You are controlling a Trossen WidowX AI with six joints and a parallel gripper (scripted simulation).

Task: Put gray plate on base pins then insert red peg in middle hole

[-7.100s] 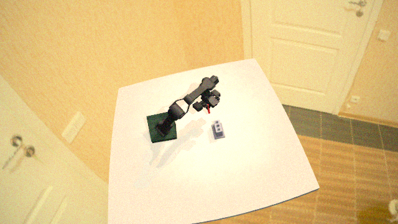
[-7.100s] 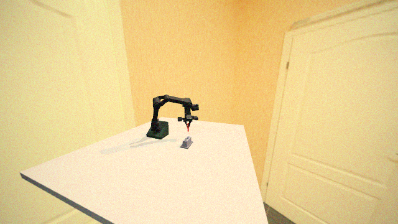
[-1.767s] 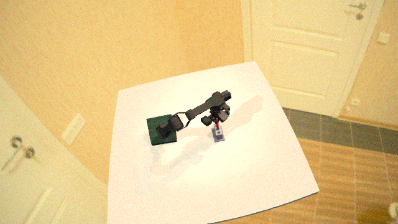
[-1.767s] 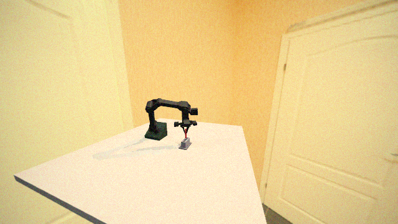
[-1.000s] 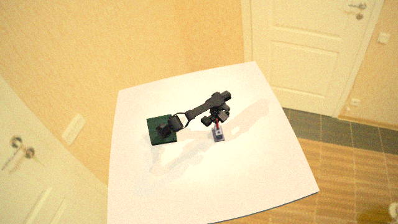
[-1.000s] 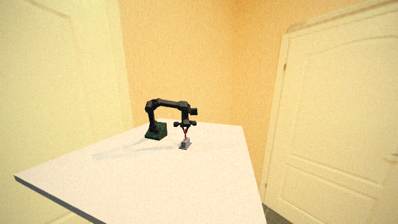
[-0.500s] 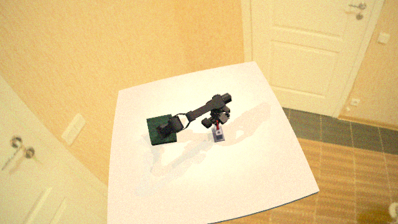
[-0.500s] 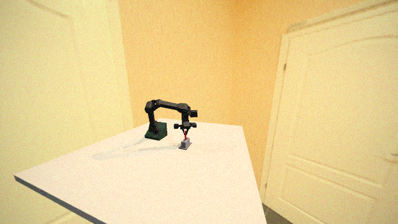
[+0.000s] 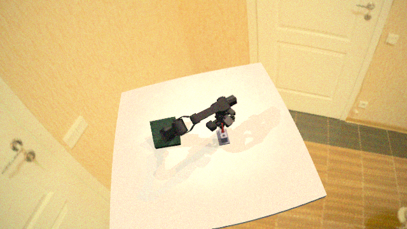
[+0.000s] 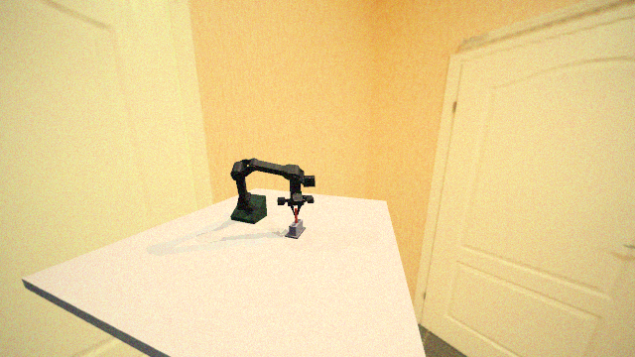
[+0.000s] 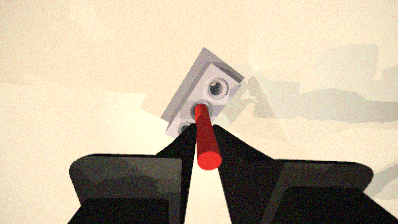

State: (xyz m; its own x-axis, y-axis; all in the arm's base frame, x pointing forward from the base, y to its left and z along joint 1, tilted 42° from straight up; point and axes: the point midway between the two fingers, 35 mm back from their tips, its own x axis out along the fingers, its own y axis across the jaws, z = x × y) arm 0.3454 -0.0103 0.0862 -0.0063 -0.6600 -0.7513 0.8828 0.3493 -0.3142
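The gray plate [image 11: 205,90] [image 9: 224,138] [image 10: 296,229] lies flat on its base on the white table, with its outer hole empty. My gripper [image 11: 203,128] [image 9: 222,126] [image 10: 296,210] hangs straight above it and is shut on the red peg [image 11: 206,137] [image 9: 222,128] [image 10: 296,214]. The peg stands upright and its lower tip sits at the plate's middle hole. How deep the tip reaches into the hole I cannot tell. The plate's near end is hidden behind my fingers in the wrist view.
The arm's dark green mount [image 9: 163,133] [image 10: 249,209] stands on the table [image 9: 203,184] to the left of the plate. Doors and orange walls surround the table. The table's edges fall away on all sides.
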